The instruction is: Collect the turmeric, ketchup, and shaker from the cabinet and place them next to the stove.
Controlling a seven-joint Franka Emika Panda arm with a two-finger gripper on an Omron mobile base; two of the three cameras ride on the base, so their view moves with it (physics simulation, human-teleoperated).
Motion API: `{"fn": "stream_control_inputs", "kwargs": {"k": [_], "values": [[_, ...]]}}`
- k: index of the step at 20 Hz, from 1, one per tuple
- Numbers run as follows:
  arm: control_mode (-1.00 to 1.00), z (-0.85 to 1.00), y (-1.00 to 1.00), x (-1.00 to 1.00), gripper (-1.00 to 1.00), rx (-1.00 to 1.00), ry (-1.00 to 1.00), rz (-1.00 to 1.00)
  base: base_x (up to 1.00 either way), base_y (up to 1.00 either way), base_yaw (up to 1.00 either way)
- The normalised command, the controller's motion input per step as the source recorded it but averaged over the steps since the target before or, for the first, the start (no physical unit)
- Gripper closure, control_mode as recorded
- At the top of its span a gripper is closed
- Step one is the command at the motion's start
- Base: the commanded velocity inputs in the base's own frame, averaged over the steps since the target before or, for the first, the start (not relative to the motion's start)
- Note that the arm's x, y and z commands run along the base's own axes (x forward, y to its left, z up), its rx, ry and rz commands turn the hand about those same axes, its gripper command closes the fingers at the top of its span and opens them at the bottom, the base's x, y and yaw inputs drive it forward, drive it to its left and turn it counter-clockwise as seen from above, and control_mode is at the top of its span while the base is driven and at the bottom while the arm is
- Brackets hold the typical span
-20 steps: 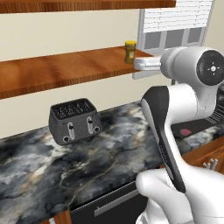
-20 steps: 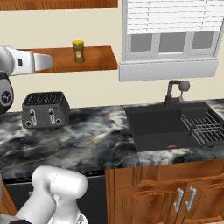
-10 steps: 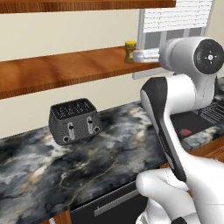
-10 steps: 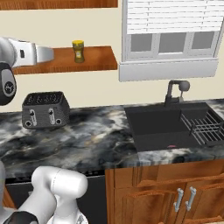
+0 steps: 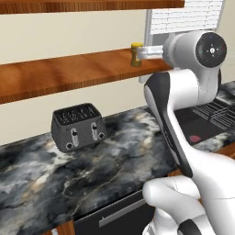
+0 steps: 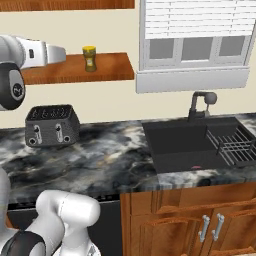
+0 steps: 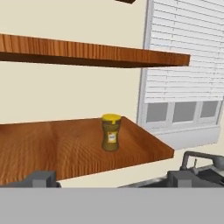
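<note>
Gripper lined up on the turmeric jar

The turmeric [image 7: 111,132] stands upright near the right end of the cabinet [image 7: 65,148] shelf. The gripper [image 7: 113,179] is spread wide and empty, short of the jar. It looks light, rigid and smooth, so grasp its body below the yellow lid. Below are the marbled counter [image 6: 100,160], a toaster [image 6: 52,124] and a dark sink [image 6: 190,145].

The robot arm [image 5: 183,119] has smooth, rounded white shells with dark grey bands at its joints, a round dark cap with small screws on one joint, and two small dark grey tips on the pincer [image 7: 111,180].
</note>
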Motion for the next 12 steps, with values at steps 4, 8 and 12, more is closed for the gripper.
{"fn": "stream_control_inputs", "kwargs": {"k": [4, 8, 12], "values": [[-1.00, 0.01, 0.00, 0.38, -1.00, 0.00, 0.00, 0.00, 0.00, 0.00, 0.00], [-1.00, 0.00, 0.01, 0.39, -1.00, 0.00, 0.00, 0.01, 0.00, 0.00, 0.00], [-1.00, -0.03, -0.01, 0.41, -1.00, 0.00, 0.00, 0.03, 0.00, 0.00, 0.00]]}}
